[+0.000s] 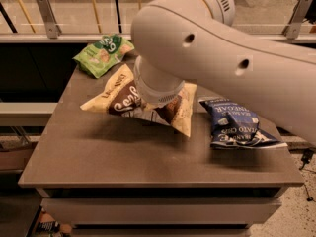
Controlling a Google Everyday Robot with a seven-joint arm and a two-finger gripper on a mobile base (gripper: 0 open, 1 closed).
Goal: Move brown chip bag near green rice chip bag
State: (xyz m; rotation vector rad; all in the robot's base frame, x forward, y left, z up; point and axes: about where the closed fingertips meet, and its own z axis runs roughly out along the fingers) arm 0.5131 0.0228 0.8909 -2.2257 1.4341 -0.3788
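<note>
The brown chip bag point(118, 97) has a dark brown centre and cream edges. It hangs tilted a little above the table point(123, 157), with its shadow below it. My gripper point(158, 101) is at the end of the big white arm point(222, 48), pressed into the middle of the bag and mostly hidden by the wrist. It is shut on the bag, which rides with it. The green rice chip bag point(102, 55) lies at the table's far left corner, just beyond the brown bag's upper edge.
A dark blue chip bag point(237, 125) lies on the right side of the table, close to the brown bag's right corner. A railing with a glass panel point(49, 14) runs behind the table. The table's front edge is near the bottom.
</note>
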